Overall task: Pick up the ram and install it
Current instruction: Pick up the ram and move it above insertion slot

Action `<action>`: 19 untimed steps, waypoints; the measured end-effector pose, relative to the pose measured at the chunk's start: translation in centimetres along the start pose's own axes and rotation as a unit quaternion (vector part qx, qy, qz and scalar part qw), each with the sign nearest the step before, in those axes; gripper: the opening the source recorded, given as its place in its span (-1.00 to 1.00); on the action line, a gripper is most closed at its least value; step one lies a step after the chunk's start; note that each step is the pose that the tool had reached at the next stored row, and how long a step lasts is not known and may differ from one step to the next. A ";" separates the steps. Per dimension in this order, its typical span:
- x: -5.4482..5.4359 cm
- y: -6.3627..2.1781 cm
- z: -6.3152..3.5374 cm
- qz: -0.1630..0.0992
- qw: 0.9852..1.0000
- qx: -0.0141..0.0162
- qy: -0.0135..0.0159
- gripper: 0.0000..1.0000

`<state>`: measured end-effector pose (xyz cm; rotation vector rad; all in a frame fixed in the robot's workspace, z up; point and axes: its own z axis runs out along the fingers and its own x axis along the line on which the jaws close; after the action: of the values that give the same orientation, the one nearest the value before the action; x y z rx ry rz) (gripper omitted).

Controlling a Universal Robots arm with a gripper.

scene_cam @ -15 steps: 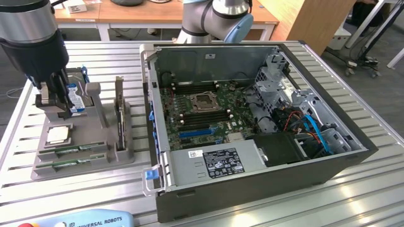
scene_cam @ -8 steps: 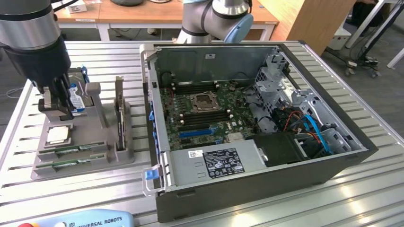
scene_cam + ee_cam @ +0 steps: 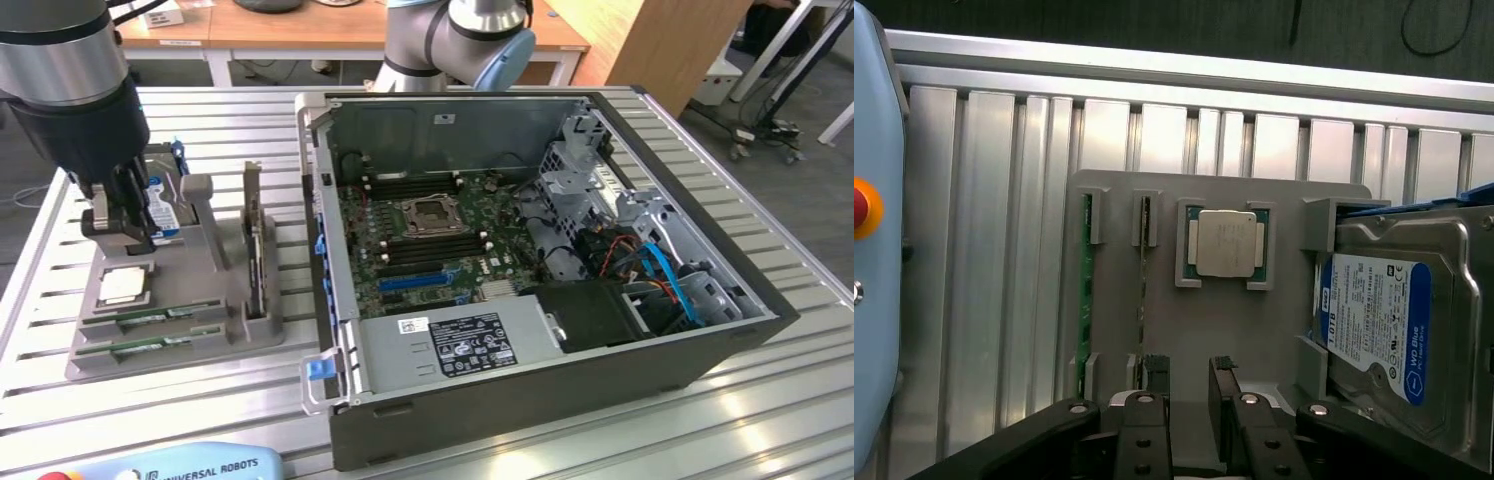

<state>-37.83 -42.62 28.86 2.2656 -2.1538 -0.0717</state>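
Two sticks of ram stand on edge in the front slots of the grey holder on the worktop. Past the processor chip, the claw hangs spread and empty beside the hard drive. A clean pick probably means centring over one stick, fingers square to its thin faces. The open computer case lies beyond.

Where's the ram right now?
Exterior view's left, in the gray holder beside the open PC case: the ram stands on edge in the slot next to the CPU chip, with a second stick alongside.
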 end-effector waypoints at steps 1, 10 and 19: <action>0.0 0.00 0.01 0.000 1.000 0.000 0.000 -0.40; 1.5 0.07 -0.03 0.000 1.000 0.000 0.000 -0.40; 3.0 0.15 -0.06 0.000 1.000 0.000 0.000 -0.40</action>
<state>-37.83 -45.62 28.85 2.2657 -2.1539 -0.0717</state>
